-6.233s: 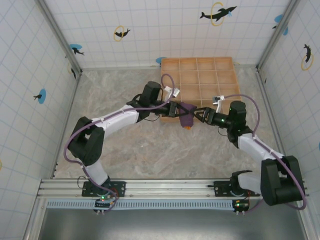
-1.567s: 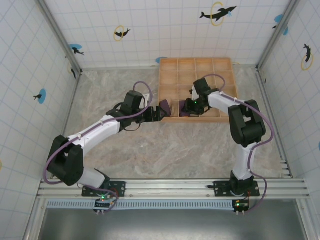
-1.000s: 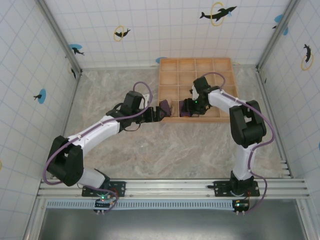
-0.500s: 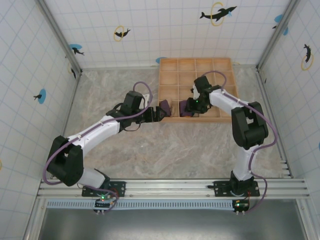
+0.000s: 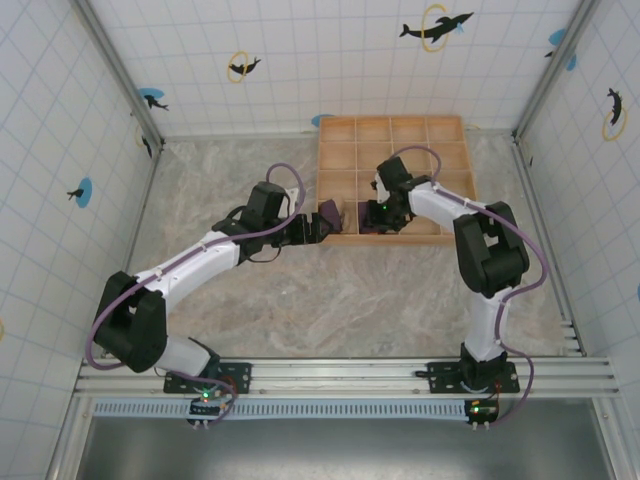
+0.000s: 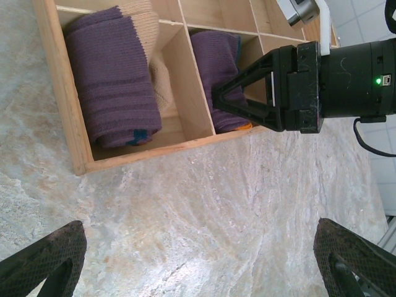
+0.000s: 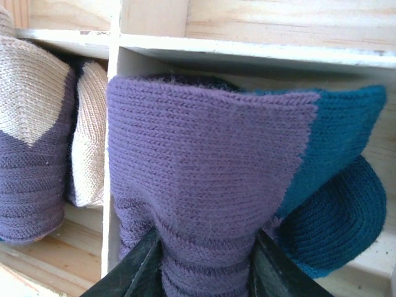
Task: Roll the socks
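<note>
Purple-and-teal knit is seen clamped between the fingers of the right gripper (image 7: pixel 204 269). The sock roll (image 7: pixel 204 167) is pinched at its purple end and sits in a compartment of the wooden tray (image 7: pixel 247 25), directly ahead of the fingertips. A second roll (image 6: pixel 111 80), purple and beige, is tucked into the corner compartment just beside that gripper, across a divider. The left gripper (image 6: pixel 198 272) is held with its fingers wide apart above the marbled table (image 6: pixel 216 204), the tray's near wall lying just ahead of it, and nothing is gripped.
</note>
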`<state>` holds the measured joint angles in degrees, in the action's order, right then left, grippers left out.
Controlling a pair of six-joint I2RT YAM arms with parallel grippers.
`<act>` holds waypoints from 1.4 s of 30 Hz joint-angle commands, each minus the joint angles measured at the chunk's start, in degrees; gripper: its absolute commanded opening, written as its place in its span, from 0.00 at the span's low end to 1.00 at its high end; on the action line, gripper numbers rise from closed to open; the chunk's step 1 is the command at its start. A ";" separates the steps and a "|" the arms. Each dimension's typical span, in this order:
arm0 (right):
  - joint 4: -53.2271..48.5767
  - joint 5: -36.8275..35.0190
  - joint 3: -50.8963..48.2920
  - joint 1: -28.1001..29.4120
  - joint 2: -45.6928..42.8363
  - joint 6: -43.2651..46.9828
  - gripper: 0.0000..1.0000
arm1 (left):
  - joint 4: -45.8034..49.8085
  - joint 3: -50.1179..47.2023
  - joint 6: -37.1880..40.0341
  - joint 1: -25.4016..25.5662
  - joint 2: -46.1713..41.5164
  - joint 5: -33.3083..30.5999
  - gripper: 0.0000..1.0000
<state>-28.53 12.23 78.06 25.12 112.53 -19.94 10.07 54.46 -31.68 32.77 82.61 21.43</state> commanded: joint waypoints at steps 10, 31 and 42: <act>-4.50 -3.26 4.44 0.35 -5.95 2.26 0.70 | 5.74 1.01 2.32 -0.47 -3.22 -20.53 0.97; 41.47 -26.69 -50.45 -4.11 -45.63 8.33 1.00 | -22.89 -23.83 25.30 -25.70 -15.24 -25.96 0.97; 71.11 -29.72 -74.85 -8.68 -50.69 16.90 0.99 | -50.31 -45.82 27.90 -30.74 -17.89 -27.34 0.97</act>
<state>28.60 -15.20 5.93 16.88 60.86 -7.25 -28.69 11.22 -5.85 3.01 65.71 -6.50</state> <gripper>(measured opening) 0.996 0.970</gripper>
